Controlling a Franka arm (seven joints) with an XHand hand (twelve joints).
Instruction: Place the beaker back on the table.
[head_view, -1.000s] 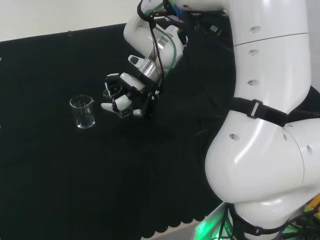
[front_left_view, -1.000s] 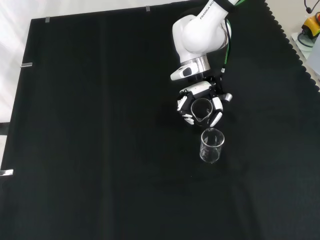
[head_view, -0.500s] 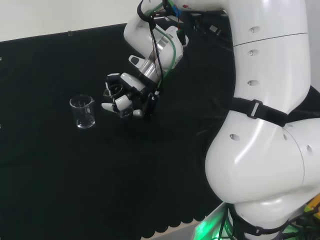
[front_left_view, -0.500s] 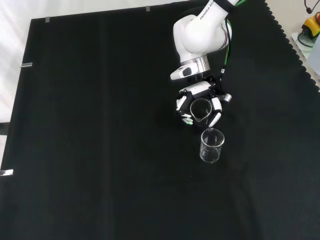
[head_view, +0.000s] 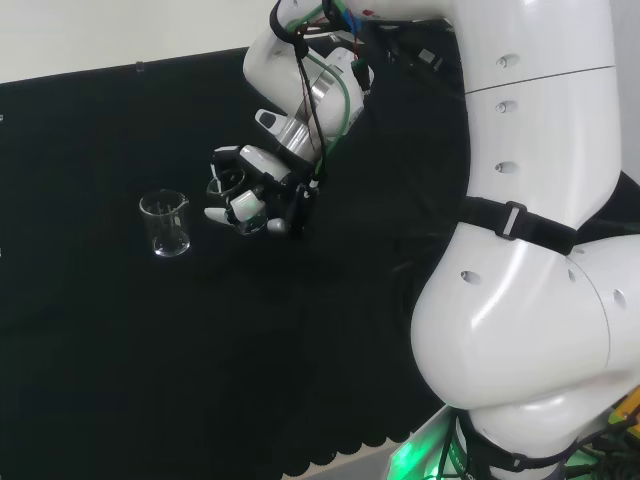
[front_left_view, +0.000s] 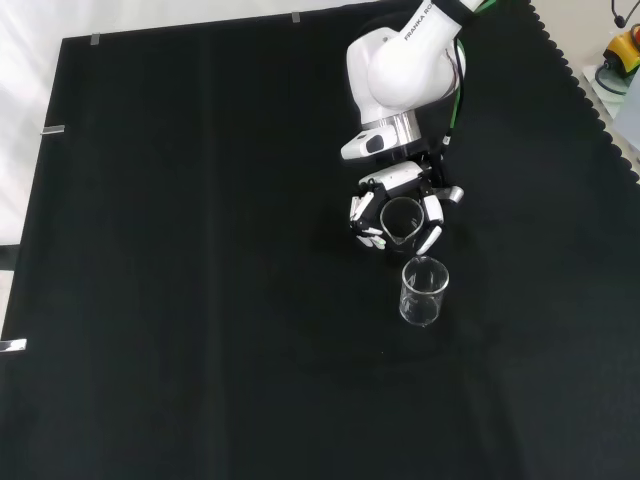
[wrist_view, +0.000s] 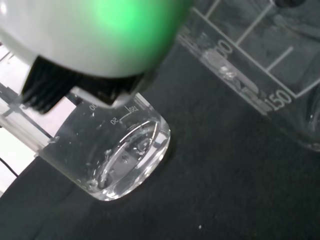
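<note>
A clear glass beaker sits tilted in my hand, whose fingers curl round its wall; its dark mouth faces up in the front view. In the head view the hand hangs a little above the cloth with that beaker at its left side. A second clear beaker stands upright on the black cloth, just left of the hand in the head view and just below it in the front view. The wrist view has the held beaker's graduated wall close up and the standing beaker beyond it.
Black cloth covers the bench all around, with its scalloped edge at the front view's right. The arm's big white links stand at the head view's right.
The wrist has shifted a little, and the hand with its beaker has barely moved. The standing beaker stays put.
</note>
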